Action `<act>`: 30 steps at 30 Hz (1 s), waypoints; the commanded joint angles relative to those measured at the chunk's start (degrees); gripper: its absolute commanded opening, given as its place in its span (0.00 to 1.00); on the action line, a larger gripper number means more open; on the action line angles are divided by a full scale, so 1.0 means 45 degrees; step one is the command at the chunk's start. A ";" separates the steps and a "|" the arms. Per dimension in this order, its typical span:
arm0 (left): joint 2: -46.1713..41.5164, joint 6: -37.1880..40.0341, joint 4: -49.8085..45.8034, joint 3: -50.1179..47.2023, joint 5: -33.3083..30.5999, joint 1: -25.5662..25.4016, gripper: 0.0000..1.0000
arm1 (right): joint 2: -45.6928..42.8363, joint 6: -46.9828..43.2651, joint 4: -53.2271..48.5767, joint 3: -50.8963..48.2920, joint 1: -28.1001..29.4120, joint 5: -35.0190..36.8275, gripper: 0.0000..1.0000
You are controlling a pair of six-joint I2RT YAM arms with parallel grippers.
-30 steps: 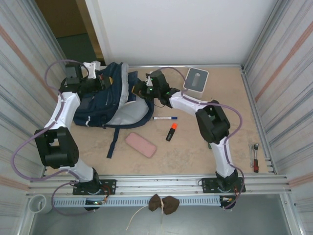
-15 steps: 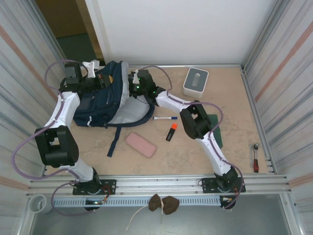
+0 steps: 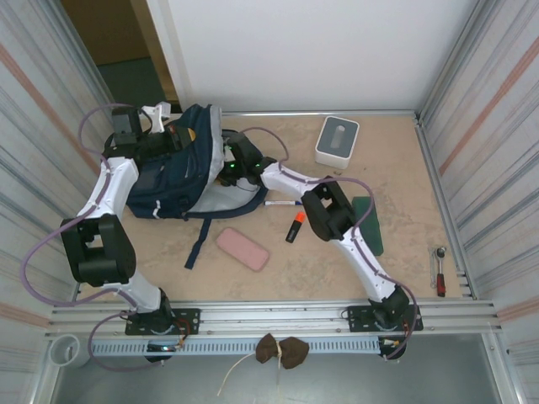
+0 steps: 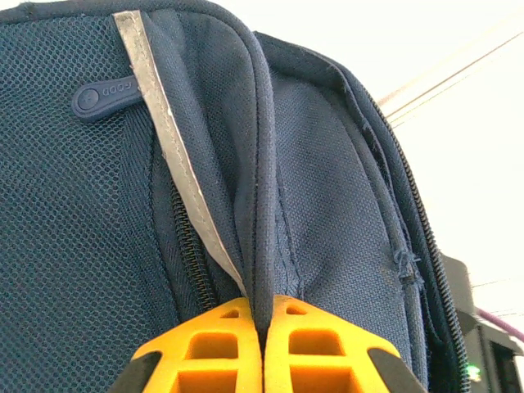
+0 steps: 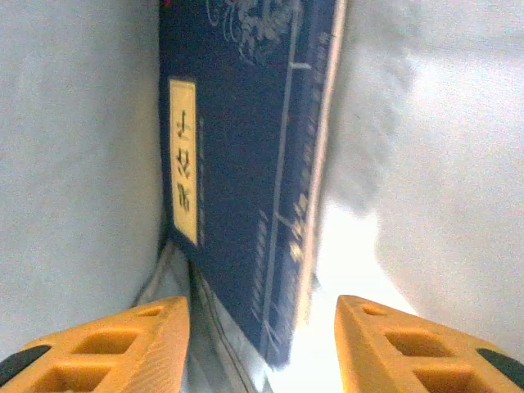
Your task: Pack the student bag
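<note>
— Since a second ago the right arm has swung left from beside the student bag (image 3: pixel 173 172) and pushed the right gripper (image 3: pixel 229 172) into the bag's open mouth. A dark green flat thing (image 3: pixel 371 225) that the arm was covering now shows on the table (image 3: pixel 337 269).

— Where does the bag lie?

— At the far left of the table, navy shell up. Its light grey lining (image 3: pixel 221 195) shows at the mouth, and a dark strap (image 3: pixel 195 242) trails toward the near edge.

— And the right gripper's jaws?

— They were closed a second ago and now stand well apart, gripping nothing. The right wrist view shows a blue book (image 5: pixel 246 164) with a yellow label standing inside the grey lining. Its lower corner sits between the orange fingers (image 5: pixel 155 336). Whether it touches the left one cannot be told.

— The left gripper (image 4: pixel 264 344)?

— It is closed tight on a fold of navy fabric at the bag's far rim, right where the reflective stripe (image 4: pixel 161 98) runs down to its jaws.

— What lies around the bag?

— A white pen (image 3: pixel 285 203) lies just beside the mouth, with an orange highlighter (image 3: pixel 294 227) nearer the arms. A pink case (image 3: pixel 242 249) lies beside the strap. A white-grey box (image 3: pixel 337 140) sits at the far edge. A ratchet (image 3: pixel 439 269) lies well apart by the right rail.
</note>
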 commanded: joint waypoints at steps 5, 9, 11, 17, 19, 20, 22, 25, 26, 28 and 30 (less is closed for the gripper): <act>0.0047 -0.0160 0.1202 0.0572 0.0561 0.0077 0.00 | -0.5646 -0.2380 0.0347 -0.5127 -0.1206 -0.0150 0.53; 0.0072 -0.0140 0.1195 0.0499 0.0343 -0.0055 0.00 | -0.7179 -0.3404 -0.0765 -0.7597 -0.2054 0.1947 0.57; 0.0124 -0.0156 0.1202 0.0508 0.0209 -0.0181 0.00 | -0.7209 -0.3526 -0.1123 -0.8121 -0.2364 0.2779 0.64; 0.0461 -0.0289 0.1381 0.0571 -0.0954 -0.0728 0.00 | -0.5361 -0.3393 -0.1034 -0.7277 -0.2518 0.2600 0.69; 0.0671 -0.0387 0.1586 0.0675 -0.1243 -0.0934 0.00 | -0.4743 -0.3221 -0.0985 -0.6758 -0.2497 0.2332 0.69; 0.0827 -0.0416 0.1622 0.0826 -0.1290 -0.1030 0.00 | -0.4457 -0.3181 -0.0918 -0.6521 -0.2473 0.2248 0.68; 0.1148 -0.0388 0.1523 0.1251 -0.1416 -0.1199 0.00 | -0.3992 -0.3198 -0.1014 -0.6061 -0.2453 0.2246 0.66; 0.1778 -0.0262 0.1389 0.2075 -0.1618 -0.1453 0.00 | -0.3370 -0.3220 -0.1242 -0.5245 -0.2466 0.2221 0.56; 0.2029 -0.0213 0.1318 0.2437 -0.1698 -0.1519 0.00 | -0.3167 -0.3215 -0.1365 -0.4958 -0.2490 0.2259 0.50; 0.2629 -0.0164 0.1066 0.3217 -0.1743 -0.1671 0.00 | -0.2884 -0.3214 -0.1554 -0.4520 -0.2612 0.2336 0.37; 0.3269 -0.0154 0.0851 0.3949 -0.1797 -0.1931 0.00 | -0.2759 -0.3117 -0.1508 -0.4367 -0.2888 0.2402 0.21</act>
